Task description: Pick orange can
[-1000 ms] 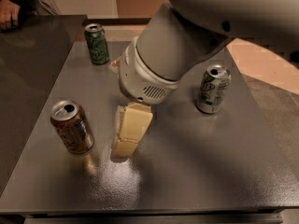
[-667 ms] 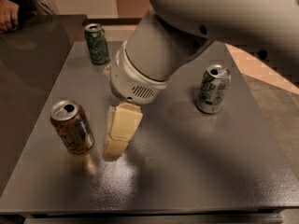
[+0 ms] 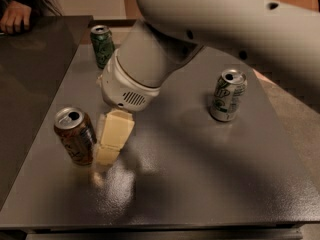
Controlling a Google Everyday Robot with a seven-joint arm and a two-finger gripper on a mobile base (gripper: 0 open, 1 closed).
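While the orange can (image 3: 75, 135) stands upright near the left edge of the dark table (image 3: 200, 189), we see its orange-brown body, a pale patch on the side and a silver top with the opening facing up. Its lower part lies in shadow and the label cannot be read.

The gripper (image 3: 107, 151) hangs down from the white wrist, its cream tip just to the right of the can and well above the table top. Compared with a second ago it has shifted left, from near the middle of the table to the can's side; the can itself has not moved. The green can (image 3: 102, 45) at the back and the silver-and-green can (image 3: 227, 95) on the right also stand where they were.

Whether the gripper is wide or narrow we cannot tell. Only one cream side of it shows, and we cannot see if it touches the can. The big pale arm (image 3: 210, 29) covers the middle of the table's far end, and a person's hand (image 3: 15, 16) at the top left is cut off by the edge
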